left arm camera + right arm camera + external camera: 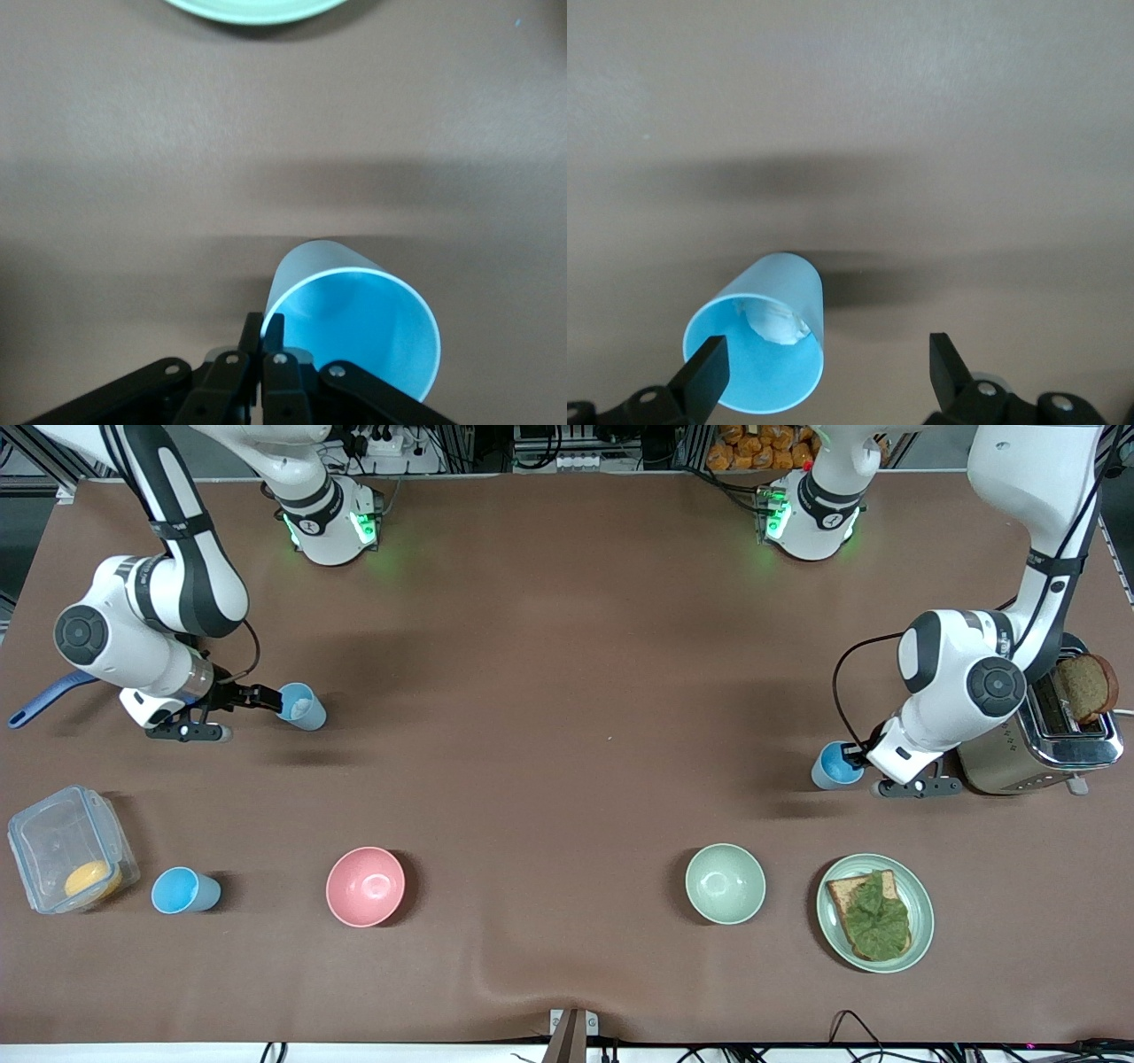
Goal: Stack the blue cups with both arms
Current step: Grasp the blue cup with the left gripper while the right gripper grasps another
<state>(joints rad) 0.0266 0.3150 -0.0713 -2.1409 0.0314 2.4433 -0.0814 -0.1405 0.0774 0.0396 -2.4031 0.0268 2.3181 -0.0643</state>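
Front view: a brown bench (567, 691) is seen filling the frame, with the two white arms reaching down from the upper edge. The right arm (151, 615) is bent low in the upper part of the frame at its own end of the bench, and the left arm (970, 673) is bent low at mid-height at the other end, just beside a steel toaster (1041, 744) in which a slice of dark bread is standing.

A pale green plate (921, 934), a clear lidded box (62, 850), a pink bowl (365, 886) and a pale green bowl (725, 883) are spread along the lower part of the frame.

Three blue cups are shown. The held cup (835, 764) (354, 328) is gripped at its rim by the left tool (855, 757) (263, 326), whose fingers are clamped together on the wall. The paler cup (301, 707) (766, 341) is upright near the right tool (270, 696) (826, 347), whose fingers are spread wide apart; one finger (704, 372) lies across the cup's mouth, and contact cannot be told. The third cup (182, 890) is set low in the frame, between the box and the pink bowl.
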